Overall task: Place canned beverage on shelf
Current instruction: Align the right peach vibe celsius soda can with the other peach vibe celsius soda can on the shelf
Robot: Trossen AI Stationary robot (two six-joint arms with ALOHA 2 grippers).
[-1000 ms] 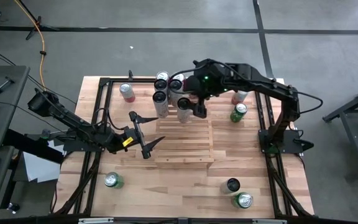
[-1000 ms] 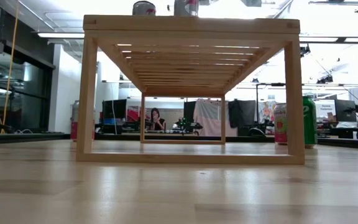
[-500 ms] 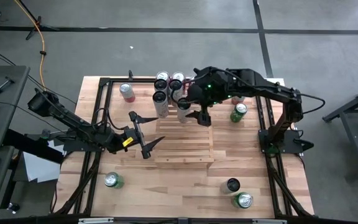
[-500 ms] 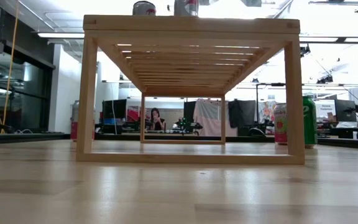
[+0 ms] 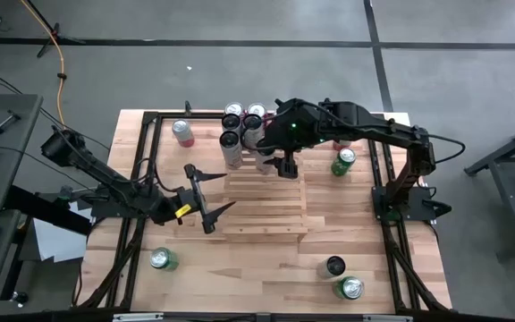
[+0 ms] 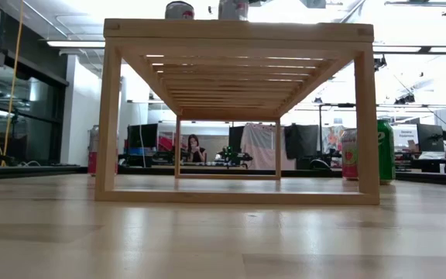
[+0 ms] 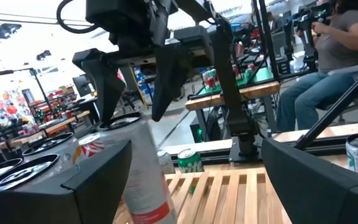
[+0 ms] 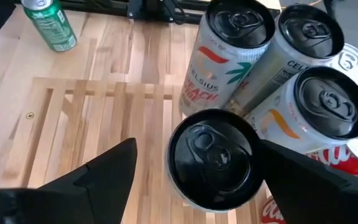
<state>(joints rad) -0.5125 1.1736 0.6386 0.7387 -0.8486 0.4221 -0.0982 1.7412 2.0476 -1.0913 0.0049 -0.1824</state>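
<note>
Your right gripper (image 5: 285,167) hangs with its fingers spread apart over the far edge of the shelf (image 5: 266,215), holding nothing. In the right wrist view its two dark fingers (image 8: 98,177) flank a black-topped can (image 8: 213,158) without touching it; that can stands on the slats just beside three other tall cans (image 8: 278,56) clustered at the far left corner of the shelf. In the high view you see this cluster (image 5: 242,125) directly left of the gripper. Your left gripper (image 5: 206,197) waits at the left edge of the shelf, fingers wide open and empty. Loose cans stand on the tabletop (image 5: 266,277): a green can (image 5: 343,162) to the right of the shelf, a red can (image 5: 183,133) at far left, a green can (image 5: 162,259) at near left, and two cans (image 5: 342,277) at near right.
</note>
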